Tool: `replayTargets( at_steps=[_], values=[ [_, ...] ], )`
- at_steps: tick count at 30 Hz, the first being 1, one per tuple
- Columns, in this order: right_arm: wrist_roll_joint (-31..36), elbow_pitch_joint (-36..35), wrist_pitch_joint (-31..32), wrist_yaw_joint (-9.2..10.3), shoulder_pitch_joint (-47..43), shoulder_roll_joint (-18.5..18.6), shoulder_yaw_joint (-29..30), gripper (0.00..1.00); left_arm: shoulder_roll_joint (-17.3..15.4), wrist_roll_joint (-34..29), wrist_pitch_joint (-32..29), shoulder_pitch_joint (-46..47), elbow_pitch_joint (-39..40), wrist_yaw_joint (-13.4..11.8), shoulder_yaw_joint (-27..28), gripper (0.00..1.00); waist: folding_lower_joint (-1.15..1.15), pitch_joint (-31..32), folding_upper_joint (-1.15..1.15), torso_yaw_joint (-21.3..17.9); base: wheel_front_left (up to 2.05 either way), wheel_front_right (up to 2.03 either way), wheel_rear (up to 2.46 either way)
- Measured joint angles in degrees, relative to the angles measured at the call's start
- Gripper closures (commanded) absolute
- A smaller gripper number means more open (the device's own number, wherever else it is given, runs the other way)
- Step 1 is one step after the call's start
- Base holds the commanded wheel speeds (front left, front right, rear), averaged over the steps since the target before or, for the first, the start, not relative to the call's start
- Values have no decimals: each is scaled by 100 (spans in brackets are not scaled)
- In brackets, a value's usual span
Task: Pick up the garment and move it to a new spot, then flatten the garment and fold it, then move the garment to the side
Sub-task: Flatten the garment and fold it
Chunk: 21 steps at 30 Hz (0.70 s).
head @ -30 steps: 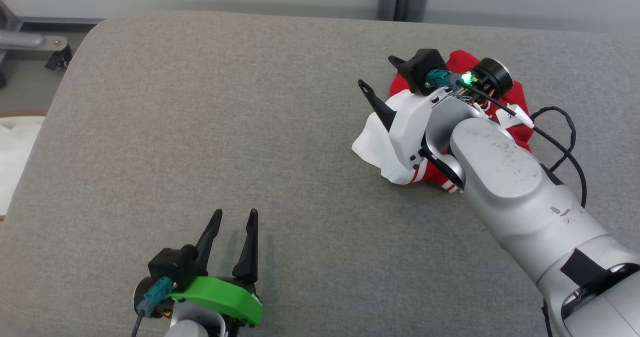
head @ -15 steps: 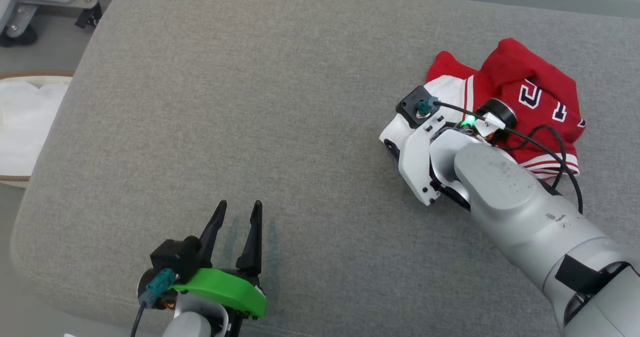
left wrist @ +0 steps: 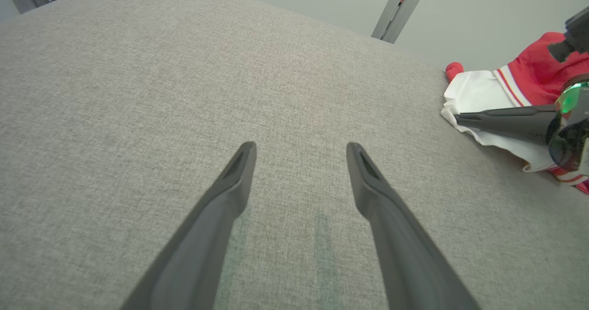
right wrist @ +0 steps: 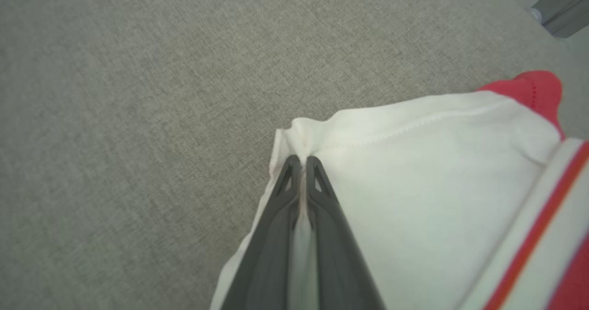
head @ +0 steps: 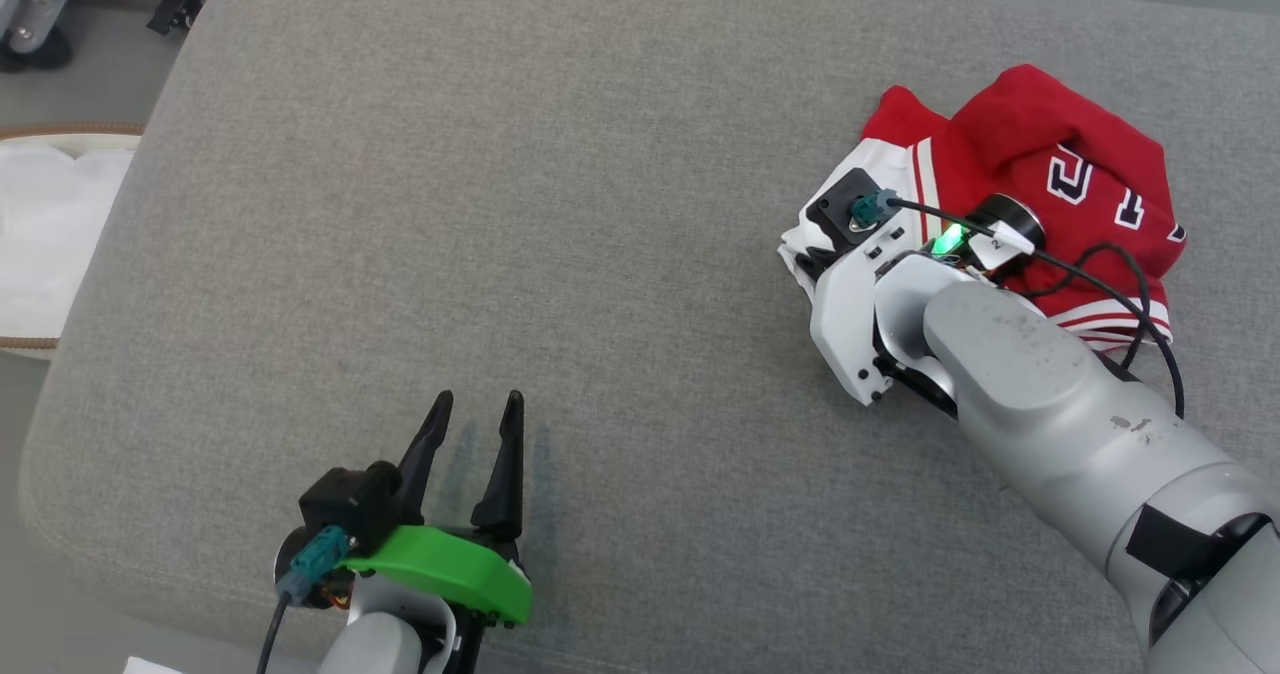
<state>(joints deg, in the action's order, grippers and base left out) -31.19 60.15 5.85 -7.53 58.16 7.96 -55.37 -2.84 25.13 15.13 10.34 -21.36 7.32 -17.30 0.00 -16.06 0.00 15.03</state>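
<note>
Red-and-white garment [head: 1060, 154] lies crumpled on grey cushion [head: 500, 204], at 2 o'clock in head view. Right gripper [right wrist: 301, 159] is pinched tight on white edge of garment, at its 8 o'clock side, with cloth fold between both fingers. Left gripper [head: 479, 396] at 7 o'clock, fingers spread wide, holds nothing, over bare cushion, well apart from garment.

The right arm [head: 1040, 394] reaches forward from the lower right, and the right gripper [right wrist: 301, 160] has its two fingers pressed together on an edge of the garment [right wrist: 437, 163]. The left gripper [head: 478, 402] points forward, low, with its fingers spread apart
</note>
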Motion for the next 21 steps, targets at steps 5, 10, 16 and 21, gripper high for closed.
replayTargets(
  at_steps=[5,10,16,21],
  values=[
    [-71,-27,-950,0,354,-119,207,100,0,-36,0,-8,-42,0,53,0,0,105,0,-48,0,0,0],
    [-158,-231,-1699,0,879,-360,377,100,0,-67,0,-20,-54,0,60,0,0,250,0,-94,0,0,0],
    [-73,-499,-2059,0,1925,-460,873,100,0,-101,0,-77,-68,0,57,0,0,430,0,-105,0,0,0],
    [393,-1054,-2086,0,2588,-457,1963,100,1,-147,0,-175,-99,0,80,0,0,532,0,-89,0,0,0]
  ],
)
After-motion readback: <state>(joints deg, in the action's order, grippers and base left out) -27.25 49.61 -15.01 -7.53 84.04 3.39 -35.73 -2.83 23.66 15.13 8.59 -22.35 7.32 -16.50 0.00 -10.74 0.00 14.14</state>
